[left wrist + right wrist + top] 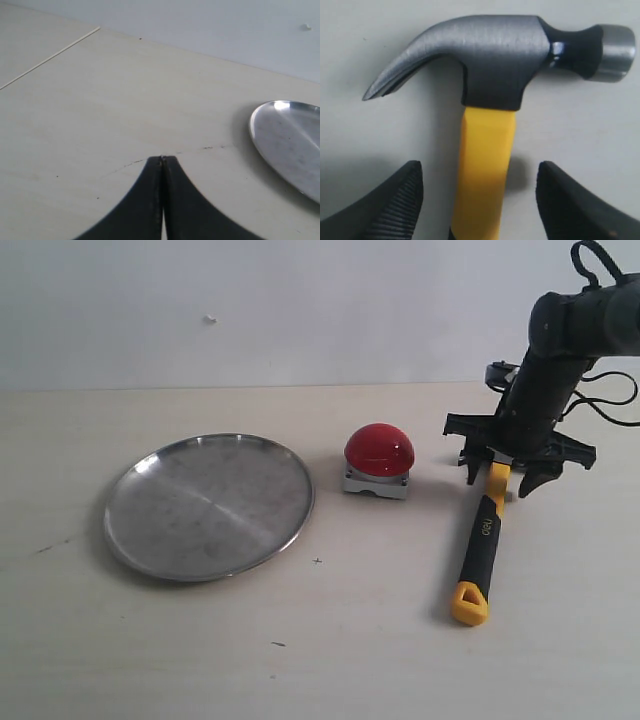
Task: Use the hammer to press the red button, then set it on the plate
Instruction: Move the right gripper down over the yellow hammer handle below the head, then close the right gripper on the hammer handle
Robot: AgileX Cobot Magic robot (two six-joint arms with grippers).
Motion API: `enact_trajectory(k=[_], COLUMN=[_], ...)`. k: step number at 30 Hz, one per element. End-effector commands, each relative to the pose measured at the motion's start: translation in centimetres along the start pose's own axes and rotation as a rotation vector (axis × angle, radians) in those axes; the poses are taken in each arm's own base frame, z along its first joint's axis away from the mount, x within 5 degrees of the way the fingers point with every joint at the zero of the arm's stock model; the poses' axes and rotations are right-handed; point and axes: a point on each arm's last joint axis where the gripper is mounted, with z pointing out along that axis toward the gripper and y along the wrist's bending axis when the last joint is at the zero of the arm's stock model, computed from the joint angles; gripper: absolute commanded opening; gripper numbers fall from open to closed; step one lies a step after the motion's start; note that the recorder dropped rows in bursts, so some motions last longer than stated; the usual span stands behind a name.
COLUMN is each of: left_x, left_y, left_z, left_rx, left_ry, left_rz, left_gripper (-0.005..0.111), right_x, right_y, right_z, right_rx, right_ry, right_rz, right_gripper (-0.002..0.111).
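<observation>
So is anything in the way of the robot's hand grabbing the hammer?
Nothing visible. The right gripper is open, its fingers on either side of the hammer handle just below the head, with only the handle between them.

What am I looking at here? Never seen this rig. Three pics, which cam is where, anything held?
It is a two-armed robot at a table. The wide picture comes from a camera off the arms; the other two sit on the wrists. On the table lie a silver plate, a red button and a hammer. The right gripper is open, its fingers either side of the yellow handle, nothing gripped. The left gripper is shut and empty, beside the plate.
</observation>
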Motion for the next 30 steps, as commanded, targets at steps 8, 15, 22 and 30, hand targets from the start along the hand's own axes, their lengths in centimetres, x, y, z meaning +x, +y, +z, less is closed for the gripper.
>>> enact_trajectory(k=[8, 15, 22, 30], left_x=[-0.1, -0.1, -0.1, -0.1], left_y=[-0.1, -0.1, -0.1, -0.1], left_z=[-0.1, -0.1, -0.1, -0.1], left_rx=[0.018, 0.018, 0.018, 0.018], left_ry=[-0.009, -0.009, -0.009, -0.009], left_rz=[-0.002, -0.002, -0.002, -0.002], left_gripper=[0.000, 0.000, 0.000, 0.000], right_x=[-0.5, -0.6, -0.6, -0.4], right_y=[-0.3, -0.5, -0.4, -0.6], right_z=[-0.1, -0.1, 0.0, 1.9], right_rx=[0.039, 0.061, 0.056, 0.073], right_ry=[-0.038, -0.047, -0.049, -0.015], right_rz=[0.013, 0.013, 0.017, 0.017], right_gripper=[0.056, 0.055, 0.055, 0.055])
